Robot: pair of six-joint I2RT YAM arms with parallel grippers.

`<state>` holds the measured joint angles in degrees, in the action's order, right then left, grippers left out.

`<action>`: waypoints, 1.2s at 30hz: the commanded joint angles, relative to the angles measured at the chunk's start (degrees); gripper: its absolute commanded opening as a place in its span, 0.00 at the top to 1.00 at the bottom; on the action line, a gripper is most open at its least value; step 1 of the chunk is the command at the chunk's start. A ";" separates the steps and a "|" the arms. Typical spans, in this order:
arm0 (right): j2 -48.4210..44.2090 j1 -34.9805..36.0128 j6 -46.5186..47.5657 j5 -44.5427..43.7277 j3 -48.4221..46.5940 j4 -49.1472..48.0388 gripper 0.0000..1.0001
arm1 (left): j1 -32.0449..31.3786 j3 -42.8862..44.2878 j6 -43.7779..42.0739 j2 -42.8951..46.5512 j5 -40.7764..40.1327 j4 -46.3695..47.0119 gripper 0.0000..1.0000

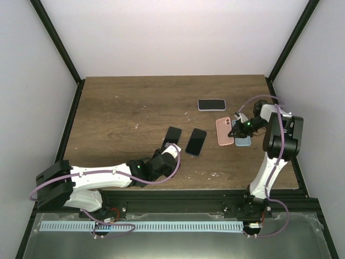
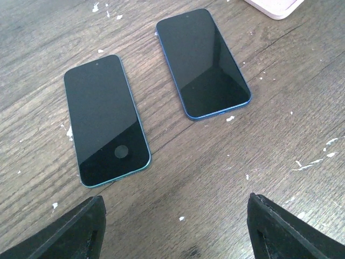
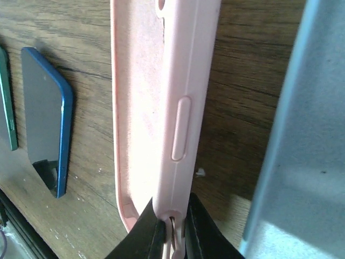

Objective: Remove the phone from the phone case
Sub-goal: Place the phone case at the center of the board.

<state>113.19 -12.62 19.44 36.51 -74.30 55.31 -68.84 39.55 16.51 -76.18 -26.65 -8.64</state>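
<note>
My right gripper (image 1: 235,128) (image 3: 173,216) is shut on the edge of an empty pink phone case (image 1: 224,131) (image 3: 161,97), held tilted just above the table. A light blue case (image 1: 243,141) (image 3: 302,135) lies right beside it. Two bare phones lie at mid-table: a teal-edged one (image 1: 172,135) (image 2: 105,120) and a blue-edged one (image 1: 196,141) (image 2: 203,62). Another phone in a pale case (image 1: 211,104) lies farther back. My left gripper (image 1: 171,152) (image 2: 178,226) is open and empty, just in front of the teal-edged phone.
The wooden table (image 1: 124,108) has black frame posts at its back corners and a metal rail along the near edge (image 1: 161,225). White specks are scattered on the wood.
</note>
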 commanded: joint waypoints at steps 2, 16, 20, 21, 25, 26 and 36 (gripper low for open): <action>2.47 -1.52 0.70 -7.83 -3.34 0.78 0.98 | -0.24 -1.02 1.54 0.61 0.81 2.32 0.27; -0.84 -1.68 1.59 -7.31 -2.61 1.52 0.70 | -0.24 -2.47 2.21 0.74 0.40 3.41 0.27; -2.65 -1.64 2.55 -7.38 -5.05 4.87 0.64 | -0.24 -2.64 2.14 1.08 0.20 3.63 0.27; -3.17 -1.64 2.98 -7.54 -6.20 5.84 0.63 | -0.24 -2.56 2.17 1.18 0.24 3.63 0.27; -3.45 -1.38 8.23 -4.96 -13.55 10.64 0.54 | -0.24 -2.74 2.52 1.92 0.33 3.42 0.27; -3.00 -1.06 9.68 -4.63 -15.92 11.43 0.52 | -0.24 -2.79 2.74 2.26 0.41 3.26 0.27; 8.13 6.20 6.93 -12.95 -35.18 1.32 0.18 | -0.24 -3.08 6.56 6.81 2.32 0.88 0.21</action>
<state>115.04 -9.43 28.34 28.12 -102.87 62.13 -68.84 36.64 20.53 -71.68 -25.45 -6.50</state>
